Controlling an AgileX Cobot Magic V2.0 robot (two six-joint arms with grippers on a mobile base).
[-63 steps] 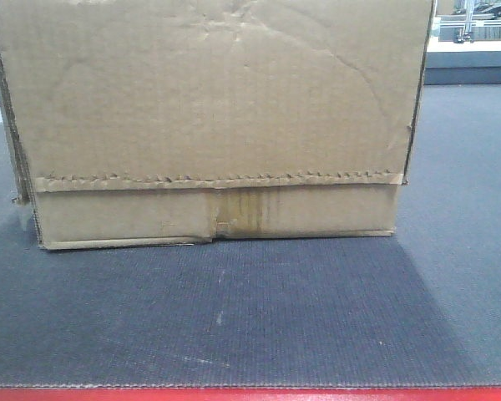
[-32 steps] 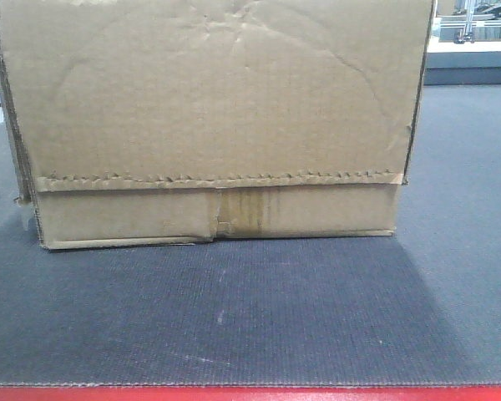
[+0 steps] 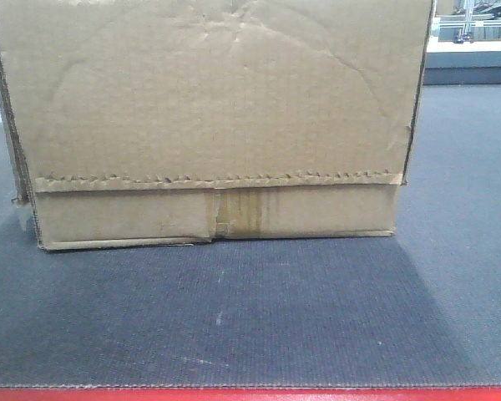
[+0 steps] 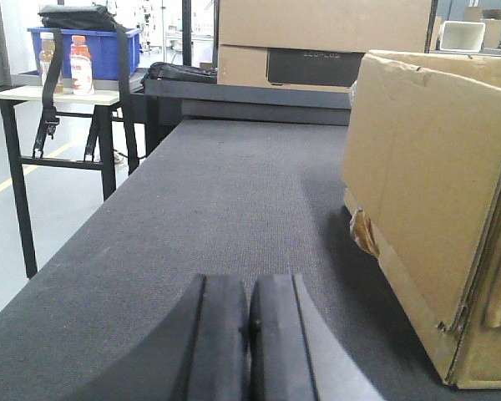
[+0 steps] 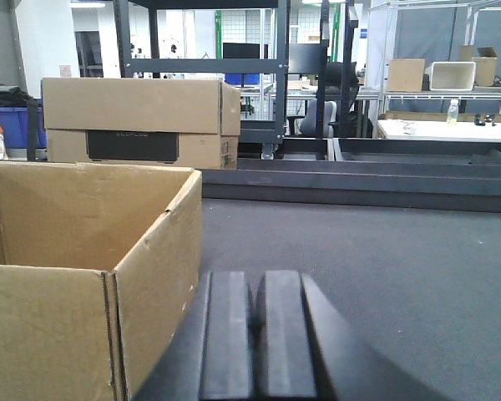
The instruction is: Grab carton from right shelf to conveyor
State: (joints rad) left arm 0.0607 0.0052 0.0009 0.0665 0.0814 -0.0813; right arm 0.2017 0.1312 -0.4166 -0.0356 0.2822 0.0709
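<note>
Carton (image 3: 217,117) top beyond frame edge

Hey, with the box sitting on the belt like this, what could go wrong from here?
1. The carton is open-topped with a creased face and a torn lower corner, so it might buckle if squeezed again.
2. Both claws, left and right, sit shut close beside the carton; a sideways swing could knock it askew on the conveyor.
</note>
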